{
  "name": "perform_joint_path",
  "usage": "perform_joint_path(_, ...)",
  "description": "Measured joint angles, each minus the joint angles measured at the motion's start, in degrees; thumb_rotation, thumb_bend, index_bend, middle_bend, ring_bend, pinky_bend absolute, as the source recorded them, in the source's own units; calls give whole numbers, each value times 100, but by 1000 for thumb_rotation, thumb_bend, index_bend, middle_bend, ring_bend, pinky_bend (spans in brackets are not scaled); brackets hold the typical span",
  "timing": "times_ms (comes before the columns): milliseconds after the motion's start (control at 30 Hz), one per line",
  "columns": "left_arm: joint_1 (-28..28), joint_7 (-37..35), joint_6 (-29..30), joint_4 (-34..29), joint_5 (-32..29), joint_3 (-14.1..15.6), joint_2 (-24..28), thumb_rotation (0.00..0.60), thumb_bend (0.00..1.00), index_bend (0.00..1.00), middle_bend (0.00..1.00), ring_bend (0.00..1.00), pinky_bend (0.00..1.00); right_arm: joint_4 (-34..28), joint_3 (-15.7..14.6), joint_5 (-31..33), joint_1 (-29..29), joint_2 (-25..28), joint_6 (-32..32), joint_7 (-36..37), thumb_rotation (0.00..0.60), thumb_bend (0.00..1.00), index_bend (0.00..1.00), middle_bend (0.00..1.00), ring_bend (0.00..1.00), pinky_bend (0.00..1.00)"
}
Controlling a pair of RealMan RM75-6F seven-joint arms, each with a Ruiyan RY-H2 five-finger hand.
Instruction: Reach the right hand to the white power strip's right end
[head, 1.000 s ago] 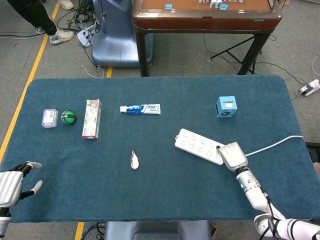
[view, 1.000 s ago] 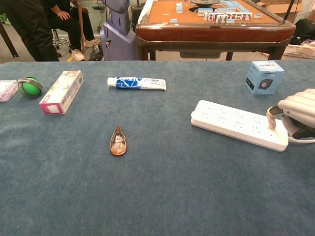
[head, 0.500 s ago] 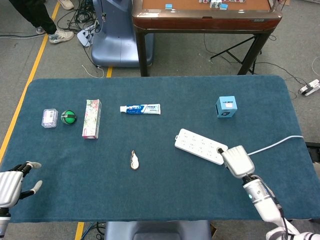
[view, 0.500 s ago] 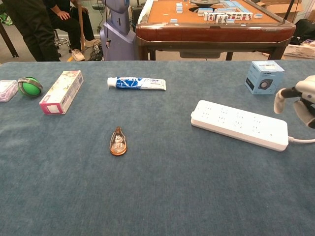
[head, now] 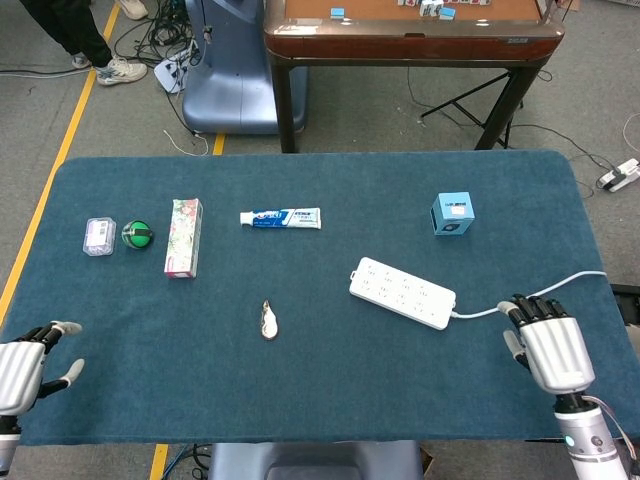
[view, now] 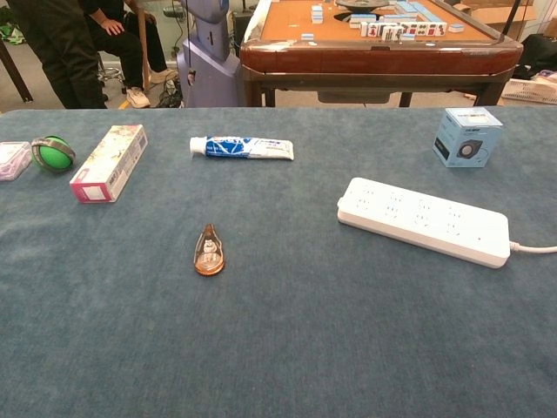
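White power strip (head: pixel 402 293) lies free – right robot hand (head: pixel 546 345), empty, fingers spread, head view only

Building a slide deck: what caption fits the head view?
Right hand open, apart from the white power strip and its right end; left hand open at the table's near-left corner.

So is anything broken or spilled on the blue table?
No, nothing looks broken or spilled. The white power strip lies flat but slanted across the table, cord trailing right, and the right robot hand sits apart from it.

right hand (head: pixel 552 345) empty, near power strip (head: pixel 402 293)
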Motion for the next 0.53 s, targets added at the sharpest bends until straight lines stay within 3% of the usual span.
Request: perform_joint_path(533,-90,-23,-155,12,-33,-23,-26,600,283,431,404,430,609,473,267,139,-445,118,211,1050,600,277,378,345,340,399)
